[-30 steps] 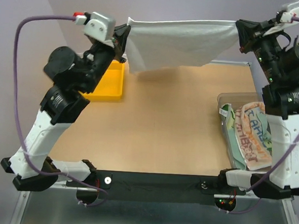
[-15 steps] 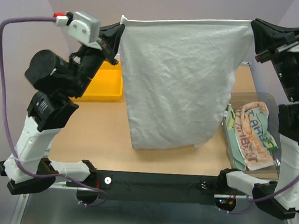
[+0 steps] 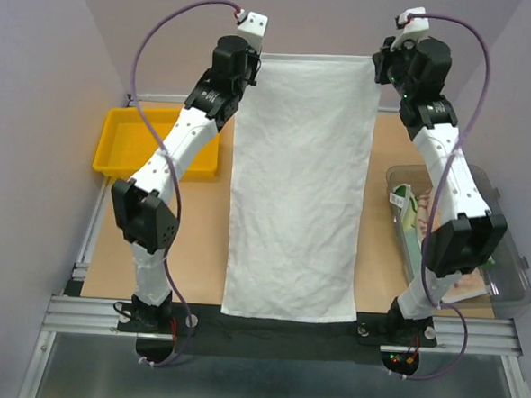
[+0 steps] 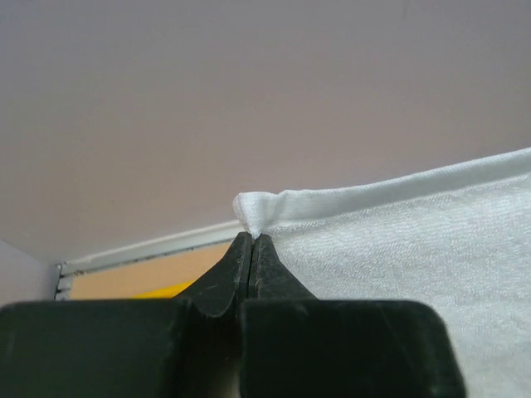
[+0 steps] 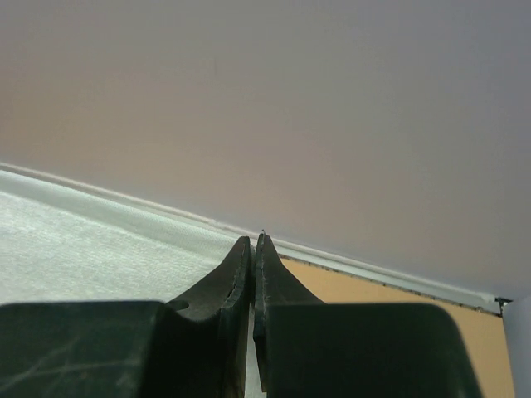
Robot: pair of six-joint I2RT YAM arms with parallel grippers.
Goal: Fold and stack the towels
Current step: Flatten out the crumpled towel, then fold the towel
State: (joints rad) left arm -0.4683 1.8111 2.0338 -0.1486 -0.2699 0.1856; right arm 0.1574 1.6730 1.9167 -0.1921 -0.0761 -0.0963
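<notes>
2 clamped pinches: left gripper (image 3: 253, 63) on the far-left corner of the white towel (image 3: 297, 192), right gripper (image 3: 379, 66) on the far-right. Spread lengthwise down mid-table to the near edge. Best kept level and taut, then lowered together for a square fold. Tan wooden table (image 3: 200, 240); yellow tray (image 3: 117, 122) left, clear bin (image 3: 509, 268) right; lilac walls.

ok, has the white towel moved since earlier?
Yes. The white towel: its free edge, earlier level with the yellow tray, now reaches the near edge of the table.
</notes>
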